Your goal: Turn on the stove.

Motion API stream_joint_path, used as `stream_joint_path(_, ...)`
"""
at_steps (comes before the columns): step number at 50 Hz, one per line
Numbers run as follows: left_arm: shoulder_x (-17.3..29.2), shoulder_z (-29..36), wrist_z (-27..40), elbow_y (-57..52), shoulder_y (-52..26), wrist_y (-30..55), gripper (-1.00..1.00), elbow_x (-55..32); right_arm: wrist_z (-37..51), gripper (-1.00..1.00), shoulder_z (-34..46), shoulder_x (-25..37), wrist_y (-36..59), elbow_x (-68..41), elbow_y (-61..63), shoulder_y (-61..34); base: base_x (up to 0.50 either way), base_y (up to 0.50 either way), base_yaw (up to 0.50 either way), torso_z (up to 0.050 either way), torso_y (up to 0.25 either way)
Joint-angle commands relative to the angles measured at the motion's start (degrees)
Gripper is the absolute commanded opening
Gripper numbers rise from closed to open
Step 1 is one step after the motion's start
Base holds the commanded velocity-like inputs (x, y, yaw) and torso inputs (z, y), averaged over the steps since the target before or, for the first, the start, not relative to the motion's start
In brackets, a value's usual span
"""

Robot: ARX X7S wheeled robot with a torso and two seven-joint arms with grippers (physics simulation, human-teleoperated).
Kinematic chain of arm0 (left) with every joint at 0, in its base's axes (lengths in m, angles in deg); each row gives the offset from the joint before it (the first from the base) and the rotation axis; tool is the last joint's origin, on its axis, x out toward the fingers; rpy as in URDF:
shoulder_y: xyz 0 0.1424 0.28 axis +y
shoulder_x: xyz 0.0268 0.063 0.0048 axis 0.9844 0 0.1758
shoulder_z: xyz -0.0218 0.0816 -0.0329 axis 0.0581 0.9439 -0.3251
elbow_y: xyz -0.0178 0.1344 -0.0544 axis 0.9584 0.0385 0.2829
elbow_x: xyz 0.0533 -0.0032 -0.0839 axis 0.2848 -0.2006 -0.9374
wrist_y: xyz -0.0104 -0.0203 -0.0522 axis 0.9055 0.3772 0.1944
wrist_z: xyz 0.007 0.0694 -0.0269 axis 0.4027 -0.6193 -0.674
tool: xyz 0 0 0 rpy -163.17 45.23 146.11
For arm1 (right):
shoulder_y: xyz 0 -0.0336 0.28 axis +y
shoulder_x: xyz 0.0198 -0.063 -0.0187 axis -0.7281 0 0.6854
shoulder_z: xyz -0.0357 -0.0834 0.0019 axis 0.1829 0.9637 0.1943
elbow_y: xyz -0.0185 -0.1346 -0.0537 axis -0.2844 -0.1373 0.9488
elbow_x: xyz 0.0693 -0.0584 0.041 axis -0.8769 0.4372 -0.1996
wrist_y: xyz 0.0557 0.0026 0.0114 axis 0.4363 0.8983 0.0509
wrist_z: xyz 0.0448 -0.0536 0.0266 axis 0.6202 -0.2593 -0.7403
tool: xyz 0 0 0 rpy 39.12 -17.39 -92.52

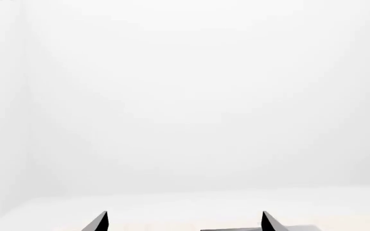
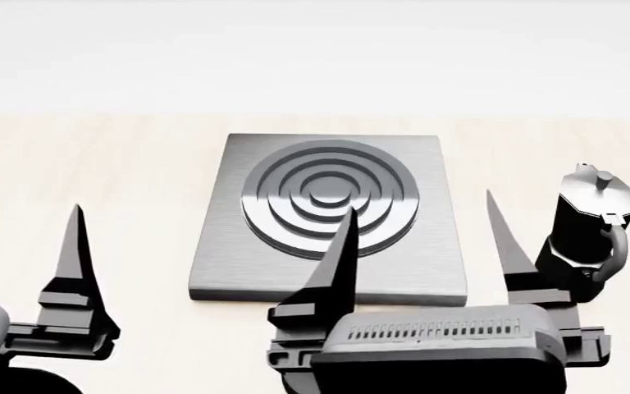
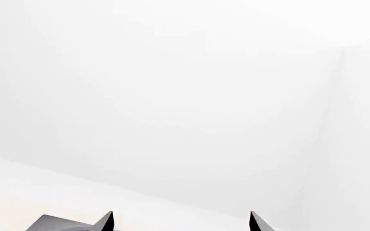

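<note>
The stove [image 2: 227, 246] is a flat square grey metal slab lying on the pale table, with a round burner [image 2: 331, 197] of raised concentric rings. My right gripper [image 2: 420, 201] hovers over the stove's near right part, open, with nothing between its fingers. In the right wrist view the right gripper [image 3: 181, 212] shows two spread fingertips and a corner of the stove [image 3: 56, 225]. My left gripper [image 1: 185, 214] is open and empty to the left of the slab. Only one of its fingers [image 2: 75, 246] shows in the head view. A strip of the stove [image 1: 236, 228] shows beside the left gripper's fingertip.
A black moka pot [image 2: 589, 230] stands upright just right of the stove, close to the right gripper's outer finger [image 2: 504, 238]. The pale wooden table [image 2: 129, 164] runs on to the left and behind the slab. White walls lie beyond.
</note>
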Motion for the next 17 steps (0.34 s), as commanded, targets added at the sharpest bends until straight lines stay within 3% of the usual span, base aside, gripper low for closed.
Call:
stream_joint_path(1, 0.21, 0.04, 0.45, -1.11, -0.19, 0.51, 1.0, -0.28, 0.48, 1.0, 0.3, -0.04, 1.2, -0.16, 1.25, -0.8, 0.0, 0.0, 0.0, 0.0, 0.0)
stream_joint_path(17, 0.62, -0.08, 0.98, -2.72, -0.22, 0.91, 1.0, -0.75, 1.07, 1.0, -0.11, -0.09, 2.15, -0.92, 2.14, -1.1, 0.0, 0.0, 0.0, 0.0, 0.0)
